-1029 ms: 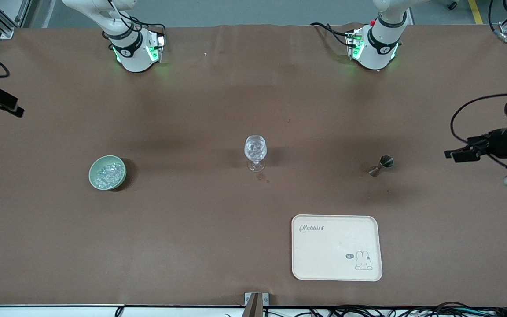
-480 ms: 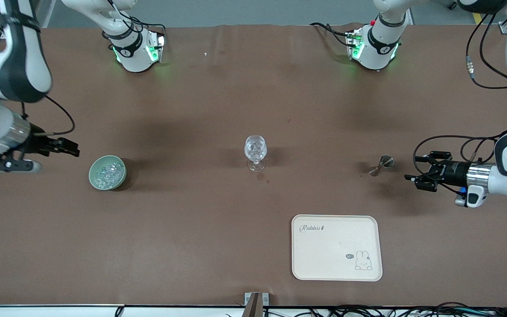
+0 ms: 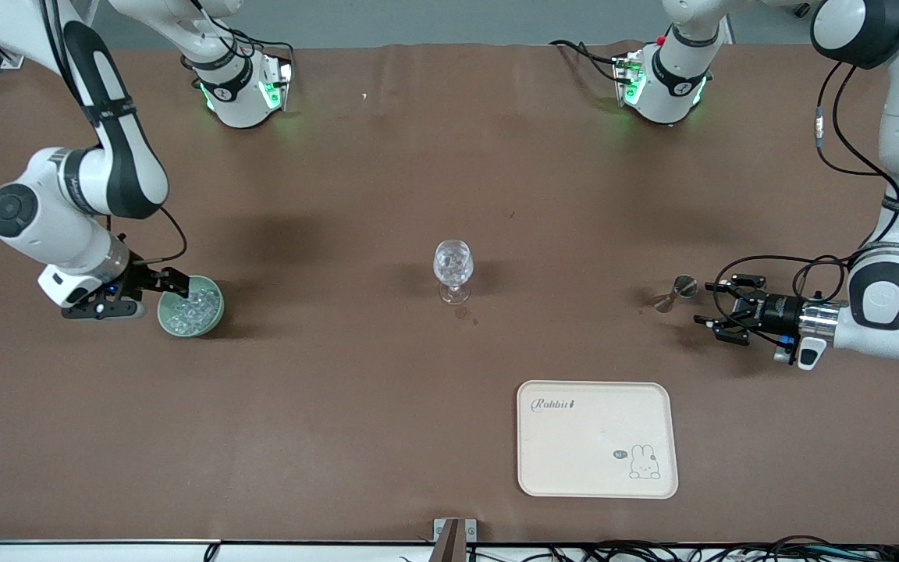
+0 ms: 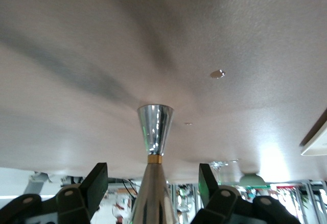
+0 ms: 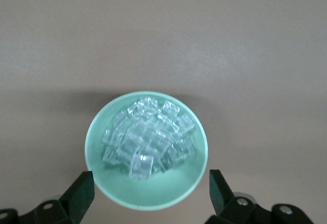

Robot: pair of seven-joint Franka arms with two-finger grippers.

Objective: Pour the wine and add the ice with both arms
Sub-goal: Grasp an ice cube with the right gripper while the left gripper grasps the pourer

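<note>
A clear stemmed glass (image 3: 453, 269) stands mid-table. A green bowl (image 3: 212, 316) heaped with clear ice chunks (image 3: 188, 306) sits toward the right arm's end. My right gripper (image 3: 172, 287) is open and well above the bowl. In the right wrist view its fingers (image 5: 82, 191) flank the bowl (image 5: 153, 196) and the ice (image 5: 148, 137). A silver double-cone jigger (image 3: 676, 291) stands toward the left arm's end. My left gripper (image 3: 703, 304) is open beside it. In the left wrist view the jigger (image 4: 155, 132) stands between the spread fingers (image 4: 97, 183), untouched.
A cream tray (image 3: 596, 468) with a rabbit print lies nearer to the front camera than the glass, toward the left arm's end. Small dark stains (image 3: 465, 314) mark the brown table cover by the glass's foot. The two arm bases stand at the table's back edge.
Both arms swung in from the table's ends and came down. The right gripper is still well above the bowl. The left gripper closed in on the jigger.
</note>
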